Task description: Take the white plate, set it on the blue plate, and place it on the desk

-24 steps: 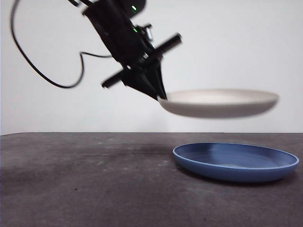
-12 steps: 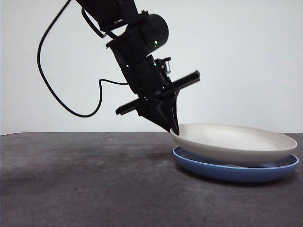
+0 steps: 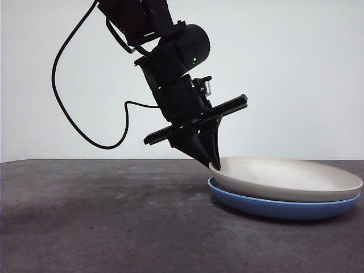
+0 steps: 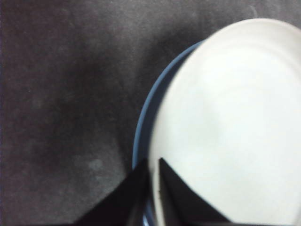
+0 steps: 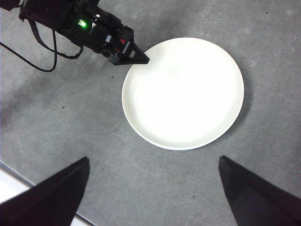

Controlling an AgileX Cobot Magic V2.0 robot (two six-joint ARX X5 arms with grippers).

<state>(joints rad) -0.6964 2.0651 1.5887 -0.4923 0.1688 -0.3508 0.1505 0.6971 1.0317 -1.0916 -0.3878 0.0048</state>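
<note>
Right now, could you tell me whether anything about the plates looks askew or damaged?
Nothing looks damaged or spilled. The white plate sits nested on the blue plate, tipped slightly up at the rim that the left gripper pinches. The right gripper hangs open, well above the desk.

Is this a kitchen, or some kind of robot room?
Probably a robot test bench, not a kitchen. A bare dark grey desk stands before a blank white wall, and a cabled black left gripper pinches the white plate resting on the blue plate.
</note>
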